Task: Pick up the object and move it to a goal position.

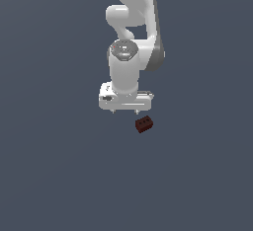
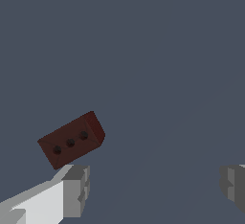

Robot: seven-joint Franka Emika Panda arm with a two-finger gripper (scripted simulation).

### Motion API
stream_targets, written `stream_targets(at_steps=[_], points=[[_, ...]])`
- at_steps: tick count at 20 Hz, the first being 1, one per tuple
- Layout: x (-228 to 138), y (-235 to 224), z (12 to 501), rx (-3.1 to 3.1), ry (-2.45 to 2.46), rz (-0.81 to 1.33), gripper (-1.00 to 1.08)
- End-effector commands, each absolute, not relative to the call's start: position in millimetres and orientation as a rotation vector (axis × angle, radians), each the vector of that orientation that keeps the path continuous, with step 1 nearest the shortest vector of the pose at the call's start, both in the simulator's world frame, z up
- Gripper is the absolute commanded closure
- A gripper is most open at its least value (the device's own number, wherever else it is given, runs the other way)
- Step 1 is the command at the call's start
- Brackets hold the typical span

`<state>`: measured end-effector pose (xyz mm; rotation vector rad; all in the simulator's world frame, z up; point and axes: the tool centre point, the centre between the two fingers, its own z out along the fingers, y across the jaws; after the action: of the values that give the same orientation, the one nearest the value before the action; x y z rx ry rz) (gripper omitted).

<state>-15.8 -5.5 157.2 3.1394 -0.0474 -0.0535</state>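
Gripper (image 1: 125, 110) spread wide, nothing between its fingers.
I see the red-brown block (image 1: 144, 124) on the plain grey floor (image 1: 54, 175), just off one fingertip (image 2: 76, 189), open ground all round.

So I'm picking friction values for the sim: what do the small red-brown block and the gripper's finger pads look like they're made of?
The small dark red-brown rectangular block looks like fired clay brick: matte, no shine, three round holes in one face. As a render, that stays a guess. The white gripper looks like smooth painted metal or plastic; its grey finger pads appear ridged, perhaps rubber.
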Motion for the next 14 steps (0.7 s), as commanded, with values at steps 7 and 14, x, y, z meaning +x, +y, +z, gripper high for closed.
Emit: stream_targets(at_steps=[7,14], points=[[-16.7,-5.1,154.1,3.155,-0.072,-0.081,-0.92],[-17.2,-5.4,153.0,3.163,-0.075,-0.095,-0.92]])
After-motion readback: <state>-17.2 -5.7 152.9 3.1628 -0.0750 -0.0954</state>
